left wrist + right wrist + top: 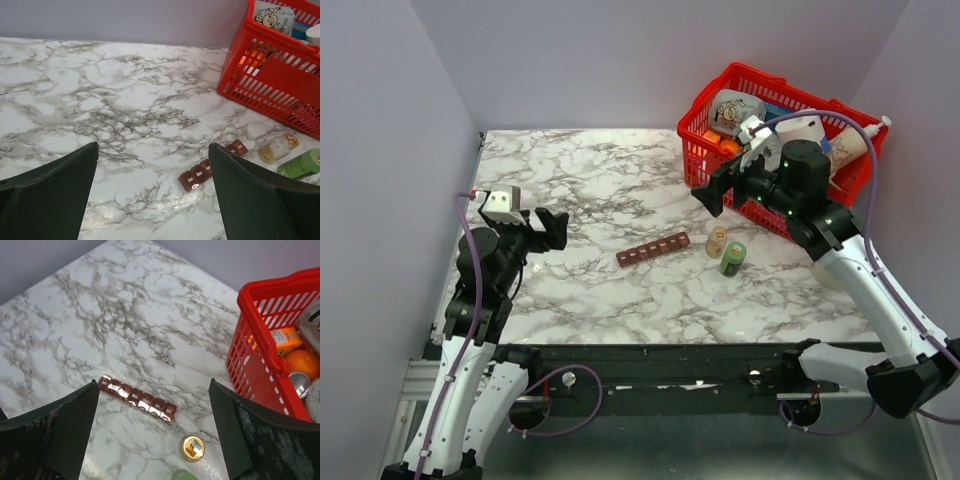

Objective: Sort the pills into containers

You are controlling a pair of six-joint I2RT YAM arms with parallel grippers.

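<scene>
The reddish-brown pill-organiser strip (653,250) lies closed on the marble table, mid-centre; it also shows in the right wrist view (137,398) and, partly behind a finger, in the left wrist view (197,174). A small clear pill bottle with a gold cap (717,241) (192,447) (277,148) and a green bottle (733,258) (301,164) stand just right of the strip. No loose pills show. My left gripper (554,228) is open and empty, well left of the strip. My right gripper (712,195) is open and empty, raised above the bottles.
A big red plastic basket (840,108) (270,75) (255,355) full of groceries stands at the back right, close behind my right arm. Grey walls enclose the table on the left, back and right.
</scene>
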